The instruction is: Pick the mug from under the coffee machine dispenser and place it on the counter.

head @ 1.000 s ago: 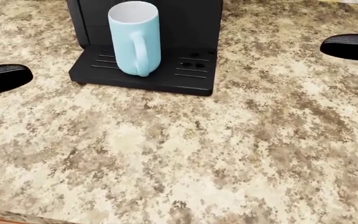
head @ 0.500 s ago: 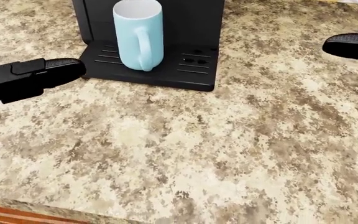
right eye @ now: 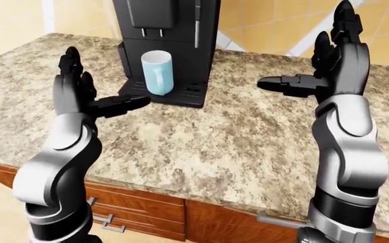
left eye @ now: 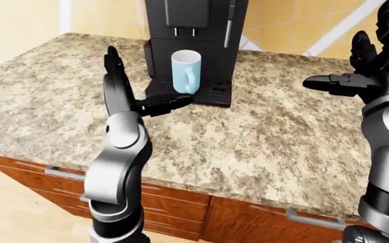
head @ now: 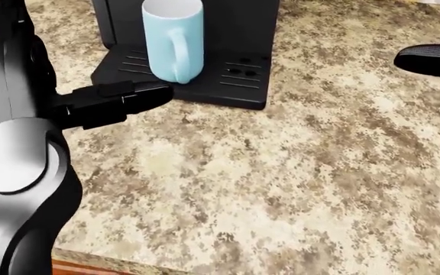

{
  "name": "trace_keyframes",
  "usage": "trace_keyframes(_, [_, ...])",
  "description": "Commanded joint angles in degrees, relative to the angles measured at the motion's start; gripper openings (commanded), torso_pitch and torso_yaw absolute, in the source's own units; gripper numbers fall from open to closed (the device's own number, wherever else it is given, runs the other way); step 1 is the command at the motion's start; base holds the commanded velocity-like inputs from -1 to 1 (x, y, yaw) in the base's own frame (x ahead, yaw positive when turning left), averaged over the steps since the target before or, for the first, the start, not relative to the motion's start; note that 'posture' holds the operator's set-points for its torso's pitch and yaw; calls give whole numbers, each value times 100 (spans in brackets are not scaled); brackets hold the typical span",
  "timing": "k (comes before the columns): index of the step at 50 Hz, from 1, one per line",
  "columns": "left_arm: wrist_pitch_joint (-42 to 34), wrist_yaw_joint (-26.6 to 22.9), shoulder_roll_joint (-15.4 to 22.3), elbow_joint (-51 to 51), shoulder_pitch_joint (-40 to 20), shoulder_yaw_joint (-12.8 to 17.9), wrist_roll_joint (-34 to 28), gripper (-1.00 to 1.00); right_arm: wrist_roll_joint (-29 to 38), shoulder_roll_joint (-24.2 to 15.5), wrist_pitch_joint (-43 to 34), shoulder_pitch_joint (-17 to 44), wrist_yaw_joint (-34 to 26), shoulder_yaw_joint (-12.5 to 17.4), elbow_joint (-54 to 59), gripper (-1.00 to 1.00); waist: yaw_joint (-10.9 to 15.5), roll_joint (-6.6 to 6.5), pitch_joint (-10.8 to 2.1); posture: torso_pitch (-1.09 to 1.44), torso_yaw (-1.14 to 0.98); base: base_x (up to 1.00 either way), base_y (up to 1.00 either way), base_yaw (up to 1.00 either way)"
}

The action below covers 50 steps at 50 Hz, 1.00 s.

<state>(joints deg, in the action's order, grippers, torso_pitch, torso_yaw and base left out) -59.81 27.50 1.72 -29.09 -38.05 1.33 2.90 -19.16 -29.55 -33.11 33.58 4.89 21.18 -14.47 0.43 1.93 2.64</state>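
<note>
A light blue mug stands upright on the drip tray of the black coffee machine, under the dispenser, with its handle turned toward me. My left hand is raised left of the tray, open, fingers pointing up. Its thumb stretches right to just below the mug and touches nothing. My right hand hovers open far to the right of the machine, above the counter, holding nothing.
The speckled granite counter spreads wide around the machine, its near edge at the bottom of the head view. Wooden drawers with metal handles sit below it. A yellow tiled wall rises behind.
My left arm has risen into the head view from the left, and its thumb has moved right, up to the tray's near edge. The view shifted slightly. The right hand has barely moved.
</note>
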Motion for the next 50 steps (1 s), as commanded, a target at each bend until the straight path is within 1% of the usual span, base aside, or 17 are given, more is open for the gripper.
trace_keyframes(1, [209, 71, -24, -86, -215, -16, -273, 100, 3, -102, 163, 156, 15, 93, -175, 100, 2, 25, -151, 0, 0, 0, 0, 0])
trace_keyframes(7, [377, 125, -157, 311, -394, -125, -758, 100, -15, -123, 158, 170, 15, 99, -167, 100, 6, 43, -157, 0, 0, 0, 0, 0])
trace_keyframes(10, [202, 185, -283, 305, -604, -160, -903, 100, -27, -141, 170, 183, 18, 112, -139, 100, 7, 54, -164, 0, 0, 0, 0, 0])
trace_keyframes(14, [-53, 188, -489, 99, -643, -272, -974, 100, -43, -160, 180, 184, 18, 120, -126, 100, 6, 75, -155, 0, 0, 0, 0, 0])
trace_keyframes(20, [-305, 111, -688, -141, -620, -405, -1023, 100, -49, -172, 192, 175, 23, 118, -121, 100, 13, 91, -148, 0, 0, 0, 0, 0])
trace_keyframes(24, [-281, 79, -765, -159, -545, -477, -1087, 100, -41, -159, 198, 155, 20, 116, -134, 100, 16, 101, -144, 0, 0, 0, 0, 0])
trace_keyframes(27, [-77, 81, -806, 27, -491, -496, -1139, 100, -37, -148, 204, 136, 18, 119, -143, 100, 21, 114, -142, 0, 0, 0, 0, 0])
trace_keyframes(33, [284, 189, -941, 417, -609, -508, -1173, 100, -30, -122, 217, 116, 16, 116, -151, 100, 35, 141, -147, 0, 0, 0, 0, 0])
trace_keyframes(39, [274, 320, -1155, 483, -657, -603, -1168, 100, -56, -126, 220, 95, 19, 141, -158, 100, 44, 170, -146, 0, 0, 0, 0, 0])
trace_keyframes(45, [263, 361, -1314, 448, -547, -744, -1195, 100, -73, -159, 197, 140, 39, 140, -134, 100, 50, 185, -143, 0, 0, 0, 0, 0])
trace_keyframes(49, [410, 387, -1401, 593, -479, -790, -1201, 100, -76, -165, 209, 144, 48, 138, -116, 100, 57, 202, -141, 0, 0, 0, 0, 0])
trace_keyframes(50, [675, 521, -1502, 985, -578, -746, -1191, 100, -78, -164, 225, 117, 38, 149, -119, 100, 59, 206, -142, 0, 0, 0, 0, 0])
